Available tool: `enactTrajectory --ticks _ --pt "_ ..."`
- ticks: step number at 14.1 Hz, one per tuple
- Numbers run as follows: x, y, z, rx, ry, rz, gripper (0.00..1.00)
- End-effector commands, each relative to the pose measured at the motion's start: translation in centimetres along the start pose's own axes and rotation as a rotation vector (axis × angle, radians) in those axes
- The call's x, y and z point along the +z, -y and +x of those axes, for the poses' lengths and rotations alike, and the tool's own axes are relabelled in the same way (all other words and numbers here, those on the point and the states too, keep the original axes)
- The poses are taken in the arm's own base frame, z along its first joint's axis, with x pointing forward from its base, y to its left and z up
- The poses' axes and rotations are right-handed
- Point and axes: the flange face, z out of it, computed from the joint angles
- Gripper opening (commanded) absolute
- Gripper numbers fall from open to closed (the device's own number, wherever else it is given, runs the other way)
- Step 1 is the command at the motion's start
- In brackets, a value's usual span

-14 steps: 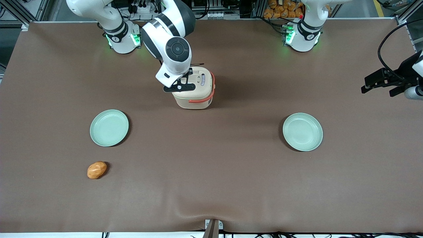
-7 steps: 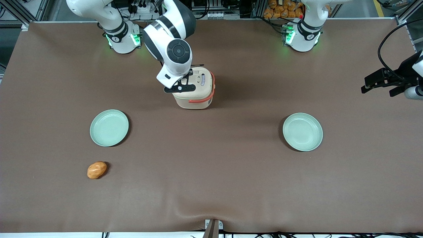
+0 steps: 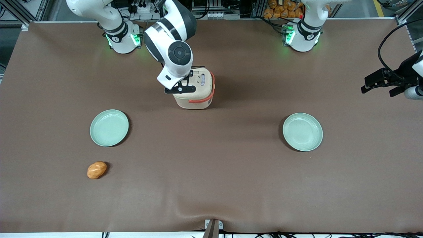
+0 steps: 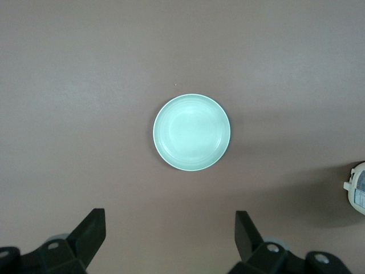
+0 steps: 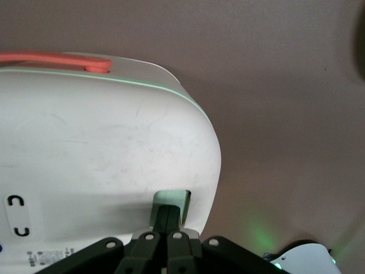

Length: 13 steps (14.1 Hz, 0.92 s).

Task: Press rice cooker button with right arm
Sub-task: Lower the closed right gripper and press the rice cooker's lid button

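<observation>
Rice cooker (image 3: 195,88) sits on the brown table (image 3: 211,185) about midway between the two arm bases, farther from the front camera than both pale green plates. I read it as a small hard plastic shell, cream with an orange-red handle (image 3: 202,98) folded down around the lid's edge: rigid, smooth and probably light, so a hard sideways shove could slide it on the cloth. I would not grip it at all; the job calls for a straight push on the button. In the right wrist view the lid (image 5: 108,160) is closed, with a thin green rim line under the handle, so I cannot see whether anything is inside.

My gripper (image 3: 187,80) hangs at the cooker's edge on the side toward the arm bases, over the lid. In the right wrist view its fingers (image 5: 166,220) are pressed together into one narrow tip, holding nothing, and that tip sits right at the small rectangular latch recess (image 5: 171,201) in the lid's edge. I judge this to be the button, with the tip touching it or nearly so; I cannot tell whether it is depressed.

The plate toward the working arm's end (image 3: 109,128) and the plate toward the parked arm's end (image 3: 302,132) both hold nothing. A small orange bread-like lump (image 3: 96,170) lies on the table nearer the camera than the first plate, well apart from the cooker.
</observation>
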Motion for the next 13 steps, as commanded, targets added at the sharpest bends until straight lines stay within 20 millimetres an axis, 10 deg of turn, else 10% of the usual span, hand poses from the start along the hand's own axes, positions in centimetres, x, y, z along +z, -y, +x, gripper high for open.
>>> enactTrajectory --ticks 1,11,12,13 --pt "1.8 0.2 0.7 0.025 0.008 -0.02 0.0" --pt "-6.8 -2.9 1.3 0.022 -0.014 0.044 0.0" --pt "-7.5 -3.7 1.6 0.007 -0.012 0.05 0.18" --pt "-8.3 -4.3 1.8 0.011 -0.014 0.056 0.59"
